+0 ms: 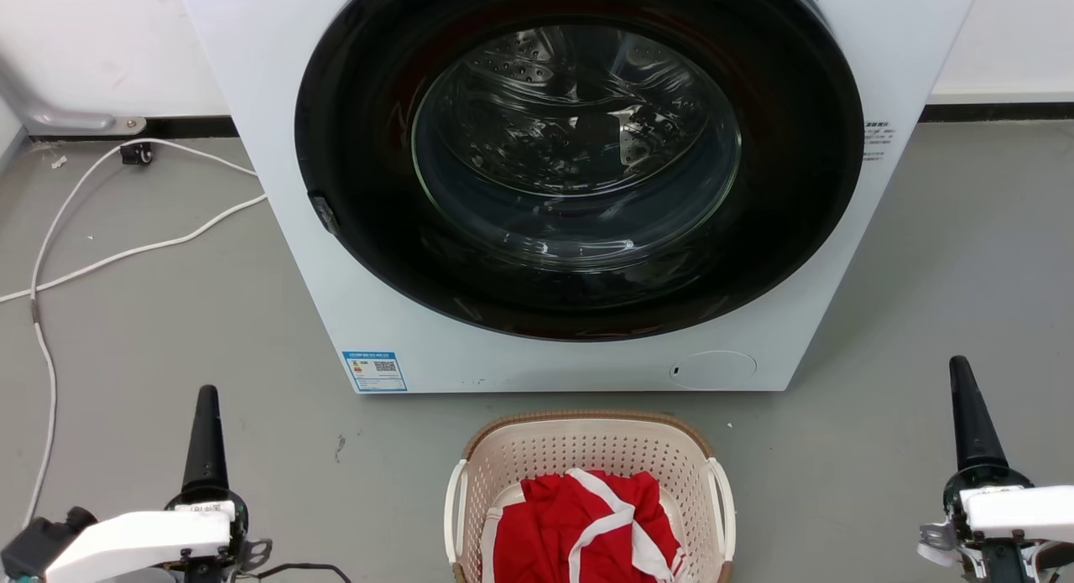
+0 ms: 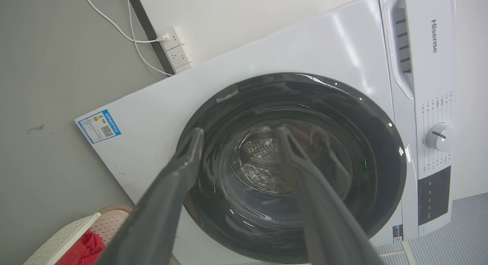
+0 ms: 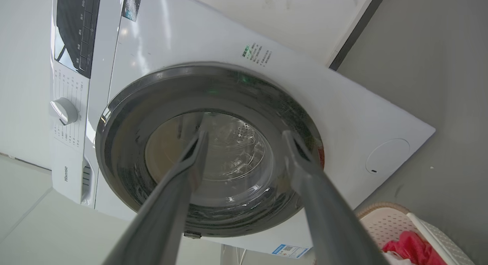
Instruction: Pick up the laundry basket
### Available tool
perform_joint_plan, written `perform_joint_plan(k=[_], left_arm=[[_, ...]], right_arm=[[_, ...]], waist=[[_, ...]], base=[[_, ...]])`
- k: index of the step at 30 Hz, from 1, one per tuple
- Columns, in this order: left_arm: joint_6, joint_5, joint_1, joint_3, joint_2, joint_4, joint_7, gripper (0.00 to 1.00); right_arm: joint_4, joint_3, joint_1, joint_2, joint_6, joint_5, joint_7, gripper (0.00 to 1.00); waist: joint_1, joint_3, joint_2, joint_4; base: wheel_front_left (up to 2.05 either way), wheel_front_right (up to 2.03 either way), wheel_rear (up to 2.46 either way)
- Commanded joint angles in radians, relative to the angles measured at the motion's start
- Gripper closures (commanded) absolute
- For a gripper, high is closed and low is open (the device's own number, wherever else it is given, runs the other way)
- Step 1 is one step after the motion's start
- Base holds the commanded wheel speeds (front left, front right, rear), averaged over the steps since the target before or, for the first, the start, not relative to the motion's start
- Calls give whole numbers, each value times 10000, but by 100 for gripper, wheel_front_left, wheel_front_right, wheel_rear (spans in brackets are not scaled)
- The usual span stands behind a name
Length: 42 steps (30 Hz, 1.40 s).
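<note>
The laundry basket (image 1: 587,453) holding red cloth (image 1: 554,524) sits just before the washing machine (image 1: 503,365); both jaws gape empty.

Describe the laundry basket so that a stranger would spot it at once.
Start at the big white washer with its round dark door. On the grey floor just before it stands the basket. It alone is cream perforated plastic, with a brown woven-look rim, white side handles and a red-and-white cloth inside.
</note>
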Motion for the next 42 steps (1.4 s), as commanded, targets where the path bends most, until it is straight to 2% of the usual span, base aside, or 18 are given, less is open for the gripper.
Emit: perform_joint_plan(k=[1,10,18,31,36,42], left_arm=[[38,373,-158,113,29,-291,-85,0],[717,2648,32,-308,30,-1472,-395,0],[887,4215,239,-908,32,-1999,-642,0],[1158,7635,385,-2261,117,-2910,-1015,0],[1584,8389,401,-2891,412,-3075,-1131,0],[2401,9033,278,-3721,826,-3307,-1288,0]], right_arm=[[-257,7,-229,-14,3,-403,-80,0],[-1069,292,-227,-13,3,-3002,-387,0],[-1662,673,-103,-12,2,-5450,-640,0],[-2016,978,144,-10,2,-7602,-1009,0],[-1913,1036,221,-9,2,-8309,-1144,0],[-1827,1121,279,-9,2,-9061,-1285,0]], waist=[[0,4,0,-2],[0,61,0,-9],[0,100,0,3],[0,130,0,-25],[0,138,0,-40],[0,158,0,-68]], base=[[0,0,0],[0,0,0],[0,0,0],[0,0,0],[0,0,0],[0,0,0]])
